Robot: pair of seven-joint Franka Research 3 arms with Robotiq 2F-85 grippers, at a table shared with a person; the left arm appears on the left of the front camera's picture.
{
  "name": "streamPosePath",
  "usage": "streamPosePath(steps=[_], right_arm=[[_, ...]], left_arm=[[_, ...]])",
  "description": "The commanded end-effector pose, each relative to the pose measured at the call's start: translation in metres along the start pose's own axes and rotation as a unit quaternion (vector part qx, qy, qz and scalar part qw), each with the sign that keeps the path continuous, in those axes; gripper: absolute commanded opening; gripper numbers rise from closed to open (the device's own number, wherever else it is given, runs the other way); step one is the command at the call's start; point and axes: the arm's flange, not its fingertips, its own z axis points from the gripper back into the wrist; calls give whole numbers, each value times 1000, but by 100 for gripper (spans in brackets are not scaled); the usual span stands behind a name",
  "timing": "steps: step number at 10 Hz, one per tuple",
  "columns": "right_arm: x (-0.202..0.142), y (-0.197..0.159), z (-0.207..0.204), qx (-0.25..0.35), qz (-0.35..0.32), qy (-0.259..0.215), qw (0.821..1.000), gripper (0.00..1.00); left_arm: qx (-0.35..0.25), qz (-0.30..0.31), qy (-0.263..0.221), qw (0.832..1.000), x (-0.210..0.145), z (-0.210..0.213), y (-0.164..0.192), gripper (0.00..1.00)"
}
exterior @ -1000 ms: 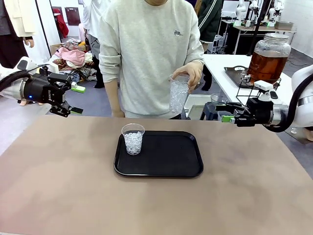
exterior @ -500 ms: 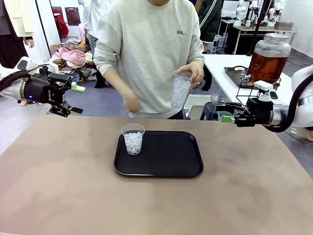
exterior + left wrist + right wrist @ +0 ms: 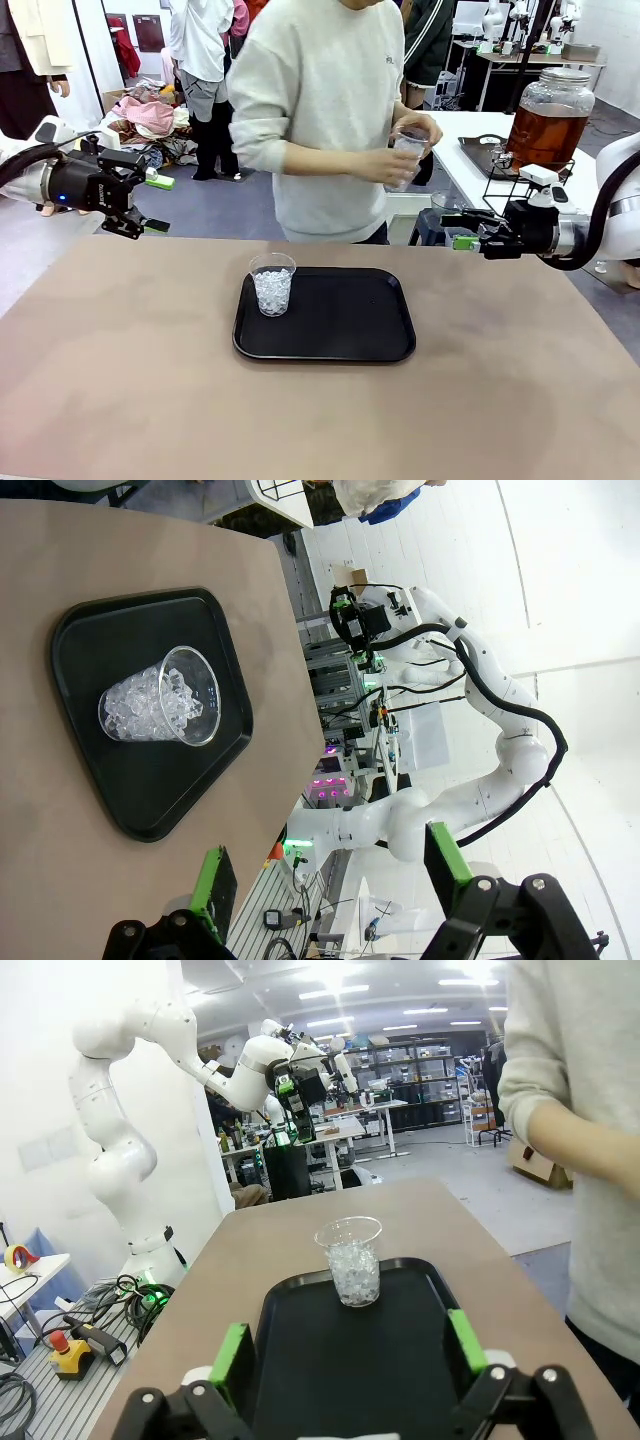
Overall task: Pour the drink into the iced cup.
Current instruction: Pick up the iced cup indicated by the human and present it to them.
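At the table's centre: black tray point(image 3: 340, 340), with clear cup of ice point(image 3: 272, 285) upright at its 9 o'clock end. Filled with ice cubes, with no liquid to be seen.

Across the table at 12 o'clock: person point(image 3: 300, 150) in pale sweatshirt point(image 3: 330, 90), both hands point(image 3: 385, 168) around a second clear cup point(image 3: 408, 150) at chest height, body turned toward 2 o'clock. Small logo point(image 3: 383, 62) on the chest, too small to read.

At 2 o'clock, on a white side table point(image 3: 455, 165): lidded glass jar point(image 3: 560, 85) on a wire stand point(image 3: 500, 185), holding the drink point(image 3: 545, 135), amber-brown and well apart from the iced cup.

At 10 o'clock, beyond the table's edge: left gripper point(image 3: 152, 204), jaws spread wide, gripping nothing. White lettering on its black body, too small to read.

At 3 o'clock: right gripper point(image 3: 458, 228), pointing toward 9 o'clock, jaws likewise wide apart and empty. Seen from the right wrist, tray and iced cup straight ahead, framed by the green pads point(image 3: 232, 1355).
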Motion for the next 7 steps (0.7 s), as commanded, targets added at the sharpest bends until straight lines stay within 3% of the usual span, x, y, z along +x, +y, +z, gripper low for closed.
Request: streamPosePath(steps=[1, 7], right_arm=[[3, -1, 0, -2, -6, 3, 1000, 100], [3, -1, 0, -2, -6, 3, 1000, 100]], left_arm=[[1, -3, -3, 1000, 0, 0, -2, 100], [1, -3, -3, 1000, 0, 0, -2, 100]])
